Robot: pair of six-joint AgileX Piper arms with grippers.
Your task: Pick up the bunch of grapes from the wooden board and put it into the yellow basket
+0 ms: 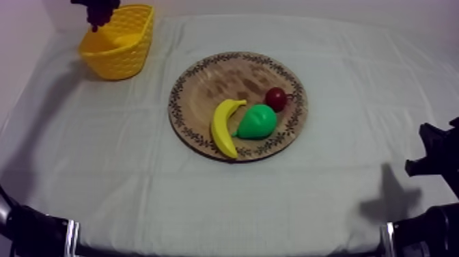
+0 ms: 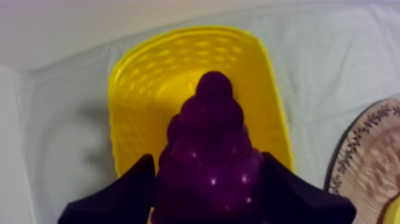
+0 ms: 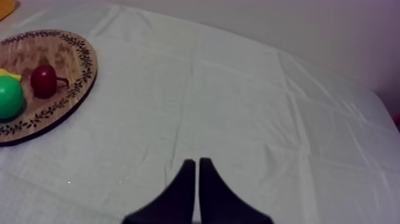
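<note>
One step is left: the drop. My left hand point(image 2: 208, 189) is clamped on the bunch of grapes point(image 2: 209, 134), gripping its broad end, above the open mouth of the yellow basket point(image 2: 134, 89). To do it well: lower a bit, centre between the rims, then open. The bunch's long axis runs out from the hand, narrow tip pointing down into the basket. My right hand point(image 3: 197, 165), fingers pressed together on nothing, sits over the worktop point(image 3: 250, 107).

Yellow banana point(image 1: 224, 127), green pear point(image 1: 258, 122) and small red fruit point(image 1: 276, 98) close together, pear between the other two.
</note>
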